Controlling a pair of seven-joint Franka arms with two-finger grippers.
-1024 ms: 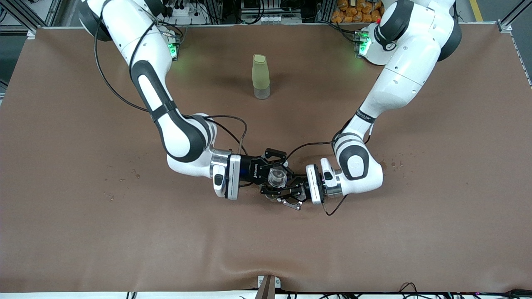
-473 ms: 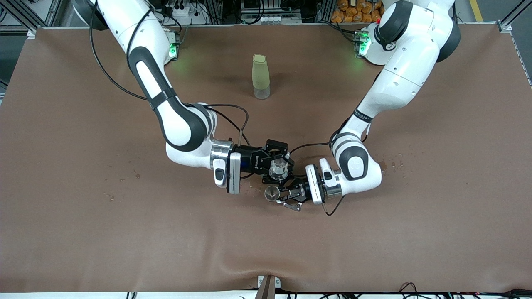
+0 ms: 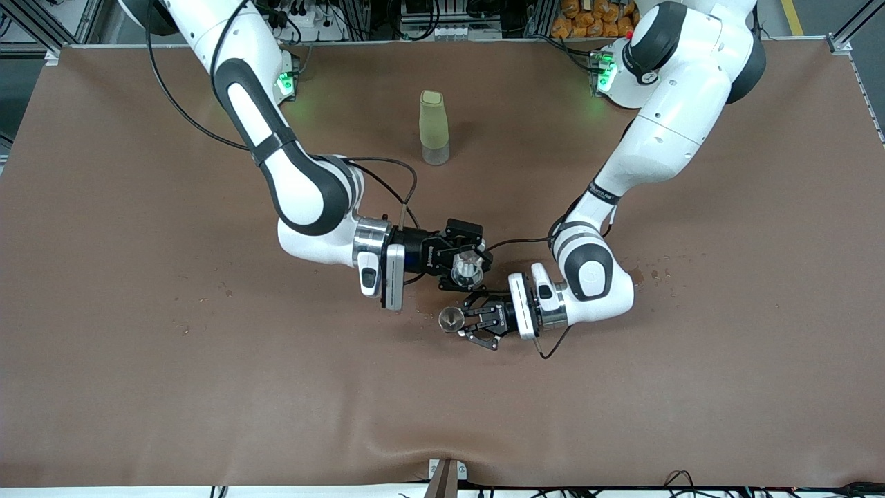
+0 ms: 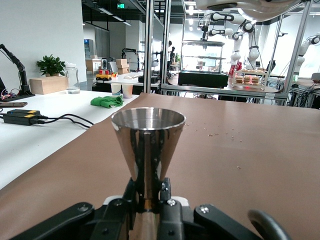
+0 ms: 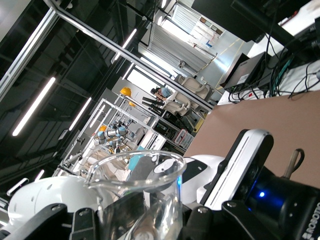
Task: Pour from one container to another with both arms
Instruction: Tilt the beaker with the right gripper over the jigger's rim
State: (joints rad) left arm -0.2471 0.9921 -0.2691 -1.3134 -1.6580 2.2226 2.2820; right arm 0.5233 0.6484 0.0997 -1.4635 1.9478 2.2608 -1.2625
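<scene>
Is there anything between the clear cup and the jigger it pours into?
Nothing visible. The right gripper holds the clear cup, the left gripper holds the metal jigger just beside it, nearer the front camera. The green bottle stands well apart.

Arms: two, white with black joints, both reaching in over the table (image 3: 138, 387).
Grippers: two, the right gripper (image 3: 462, 266) and the left gripper (image 3: 462, 321), one per arm.
Clear cups: one, the cup (image 3: 467, 269), seen again in the right wrist view (image 5: 137, 200).
Jiggers: one, the jigger (image 3: 451, 319), shiny metal, seen again in the left wrist view (image 4: 148, 150).
Bottles: one, the bottle (image 3: 433, 127), pale green, standing alone.
Containers in all: three, counting cup, jigger and bottle.
Green base lights: two, one by each arm's base.
Tables: one, brown-topped.
</scene>
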